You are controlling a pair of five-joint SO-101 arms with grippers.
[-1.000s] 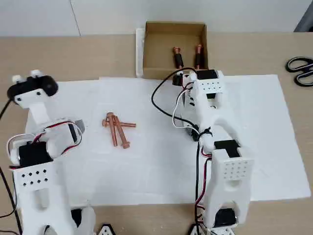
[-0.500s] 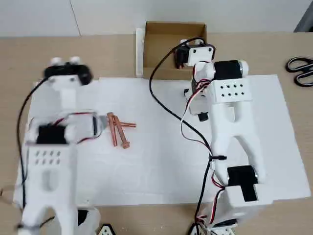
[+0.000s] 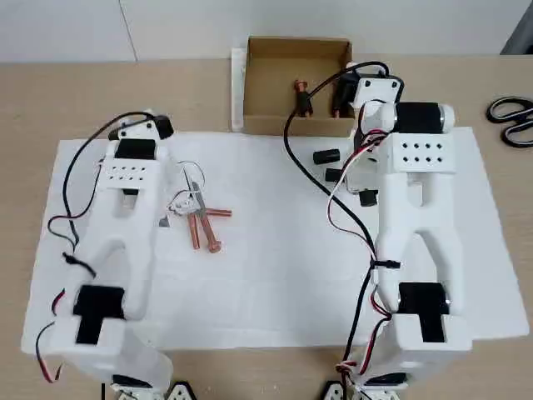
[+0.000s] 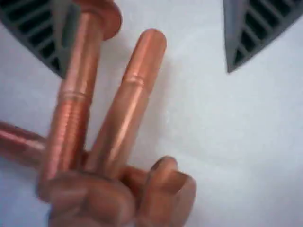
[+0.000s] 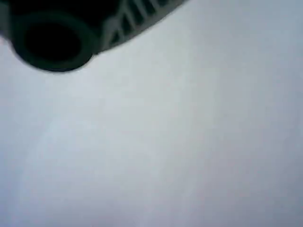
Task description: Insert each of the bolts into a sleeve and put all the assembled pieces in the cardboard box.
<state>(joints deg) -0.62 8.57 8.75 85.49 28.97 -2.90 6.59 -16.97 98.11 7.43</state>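
Three copper bolts (image 3: 204, 221) lie in a loose bunch on the white sheet (image 3: 275, 275). My left gripper (image 3: 186, 198) hangs open right over their far ends; in the left wrist view it (image 4: 144, 71) straddles two bolts (image 4: 125, 104). Three black sleeves (image 3: 326, 156) lie on the sheet in front of the cardboard box (image 3: 250, 83). My right arm (image 3: 416, 150) stretches over them. A ribbed part of my right gripper (image 5: 137, 19) sits beside one sleeve (image 5: 52, 42). Two assembled pieces (image 3: 301, 96) lie in the box.
Scissors (image 3: 512, 117) lie on the bare table at the far right. Black and red cables trail from both arms across the sheet. The sheet's middle between the arms is open.
Both arms have unfolded and stretched out over the sheet. The left gripper came down onto the bolts. The right arm swung from the box front to the right, above the sleeves.
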